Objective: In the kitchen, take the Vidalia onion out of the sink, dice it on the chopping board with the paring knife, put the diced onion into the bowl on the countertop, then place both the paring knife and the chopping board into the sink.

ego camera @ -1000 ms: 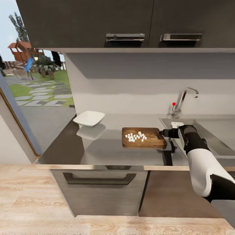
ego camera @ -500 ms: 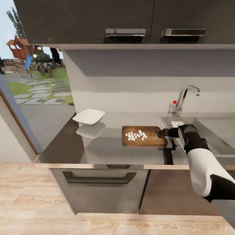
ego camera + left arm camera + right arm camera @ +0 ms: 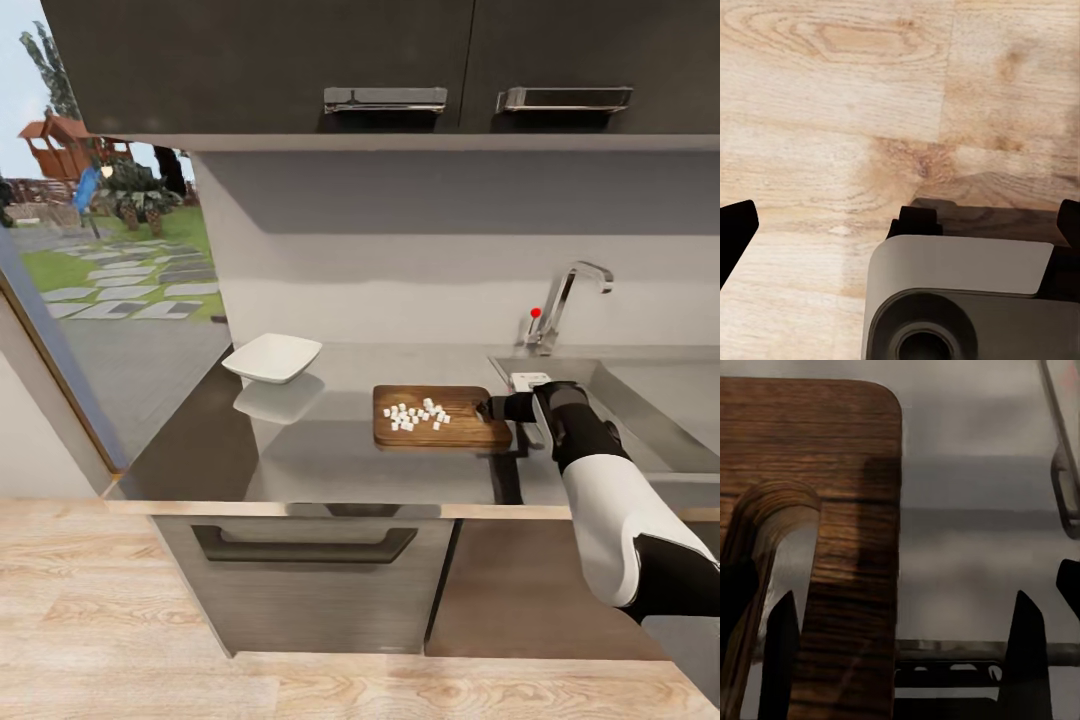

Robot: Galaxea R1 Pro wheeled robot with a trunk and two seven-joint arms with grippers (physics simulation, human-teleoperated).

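Onion [image 3: 417, 415], already diced, sits as white cubes mid-board on the chopping board [image 3: 470, 428], on the worktop [image 3: 300, 450] between bowl [image 3: 272, 358] at 9 o'clock and sink [image 3: 660, 395] at 3 o'clock. Right gripper [image 3: 487, 408] is at the board's sink-side edge; wrist view shows its fingers [image 3: 1024, 660] spread open, one at the handle slot, board [image 3: 810, 547] not clamped. Left gripper's fingers [image 3: 735, 232] are spread open over wood floor [image 3: 832, 112]. Step, likely: grasping the board to carry the dice to the bowl. Next: close on the edge, lift level, tip at the bowl without spilling. Knife not spotted.
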